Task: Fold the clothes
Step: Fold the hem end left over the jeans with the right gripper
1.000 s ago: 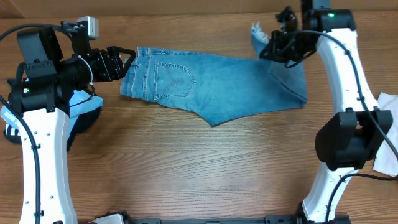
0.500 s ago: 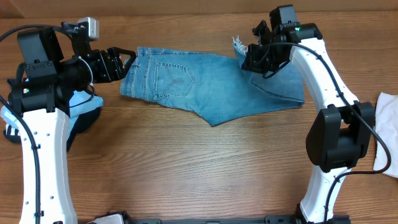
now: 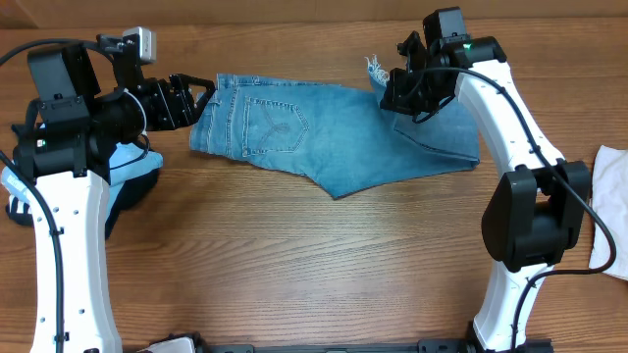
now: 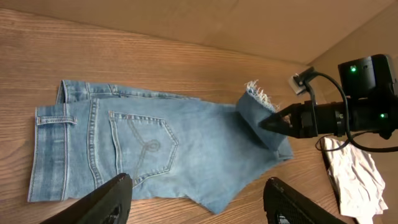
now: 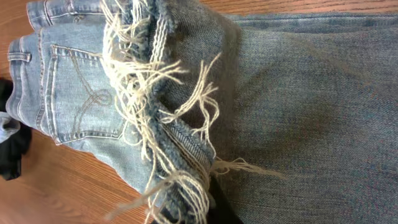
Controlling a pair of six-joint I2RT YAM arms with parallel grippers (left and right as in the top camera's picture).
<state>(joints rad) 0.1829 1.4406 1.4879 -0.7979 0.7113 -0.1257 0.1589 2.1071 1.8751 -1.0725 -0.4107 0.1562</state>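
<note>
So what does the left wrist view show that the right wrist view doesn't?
Left wrist only: most of the jeans spread out, the right fingers pinching the frayed hem, a white garment beyond, and the left fingers open. Right wrist only: the hem threads close up and a dark garment at the left edge. Both: the back pocket.

A brown wooden bench (image 3: 294, 255) carries spread light-blue denim jeans (image 3: 334, 137), a crumpled off-white garment (image 3: 616, 250) at right, a dark garment (image 3: 132, 193) and sky-blue shirt (image 3: 128, 157) at left.
</note>
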